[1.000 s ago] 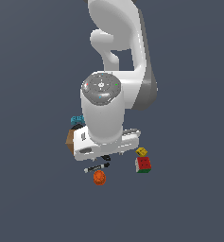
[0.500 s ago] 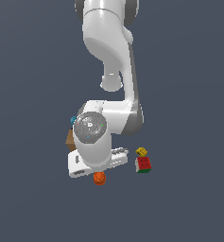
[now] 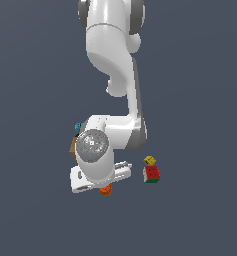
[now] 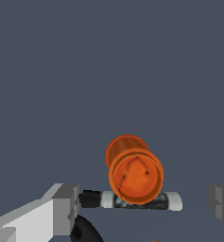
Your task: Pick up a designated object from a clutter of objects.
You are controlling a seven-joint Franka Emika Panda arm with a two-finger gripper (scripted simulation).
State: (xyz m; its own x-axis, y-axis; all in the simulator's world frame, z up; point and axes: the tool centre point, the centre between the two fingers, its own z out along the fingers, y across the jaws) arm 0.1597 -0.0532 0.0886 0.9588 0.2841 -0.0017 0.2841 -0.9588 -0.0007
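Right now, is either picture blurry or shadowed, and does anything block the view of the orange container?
Exterior view: evenly lit, no cast shadows, slightly soft; the arm hides only the upper part of the orange container. Wrist view: sharper, flat lighting, the container unobstructed between the open gripper fingers, in front of the marker.

**Arm bent low over the clutter**

The white arm (image 3: 115, 75) reaches down from the top of the frame and folds over the dark grey surface (image 3: 200, 100). Its wrist housing hides most of the clutter. The orange container (image 3: 105, 190) peeks out just below the housing. At the exterior view's right, well clear of the arm, the yellow die (image 3: 150, 160) sits touching the colourful cube (image 3: 151, 174). At the left edge of the wrist, slivers of the teal brick (image 3: 78, 127) and the tan box (image 3: 72, 145) show. The tool itself is hidden
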